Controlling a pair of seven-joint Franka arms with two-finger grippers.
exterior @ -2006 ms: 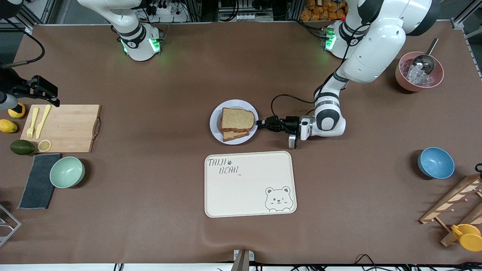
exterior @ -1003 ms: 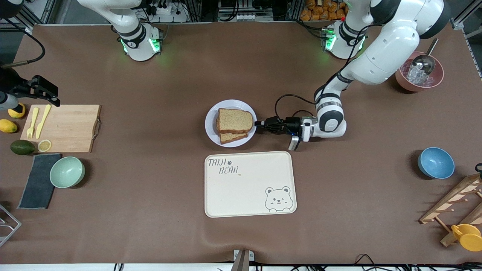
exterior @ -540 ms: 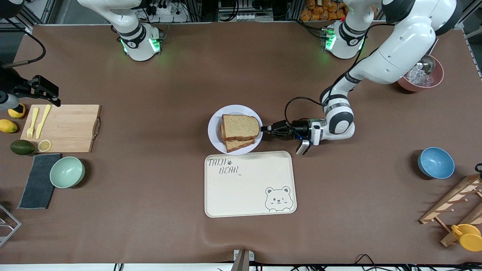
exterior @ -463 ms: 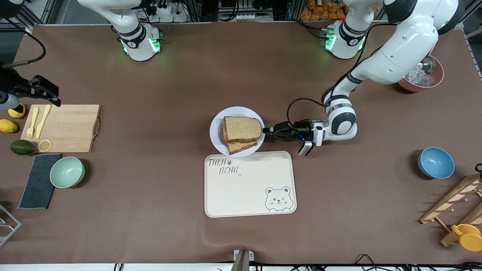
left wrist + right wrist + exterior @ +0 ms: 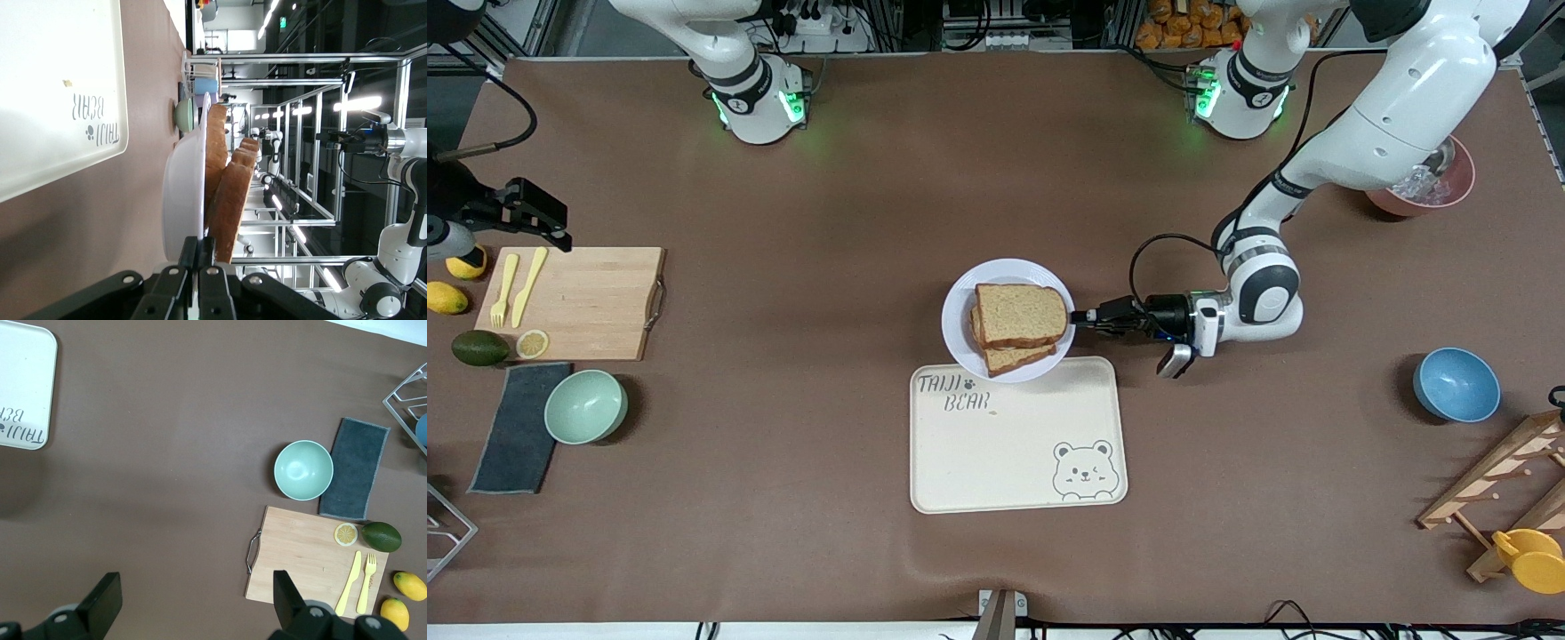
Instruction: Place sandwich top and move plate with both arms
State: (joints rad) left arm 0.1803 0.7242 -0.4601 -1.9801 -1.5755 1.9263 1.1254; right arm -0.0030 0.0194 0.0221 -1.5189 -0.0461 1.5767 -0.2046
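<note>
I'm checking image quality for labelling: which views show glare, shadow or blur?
Front view: even light, soft shadow beside the plate. Left wrist view: bright ceiling-light glare, the left gripper close and soft. Right wrist view: sharp, faint shadow near the tray.

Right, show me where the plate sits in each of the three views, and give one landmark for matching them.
Front view: the plate is mid-table, overlapping the bear-printed tray's farther edge, gripped at its rim by the left end effector.
Left wrist view: the plate shows edge-on, its rim pinched between the fingers.
Right wrist view: not in it.
Shared landmark: the tray.
</note>
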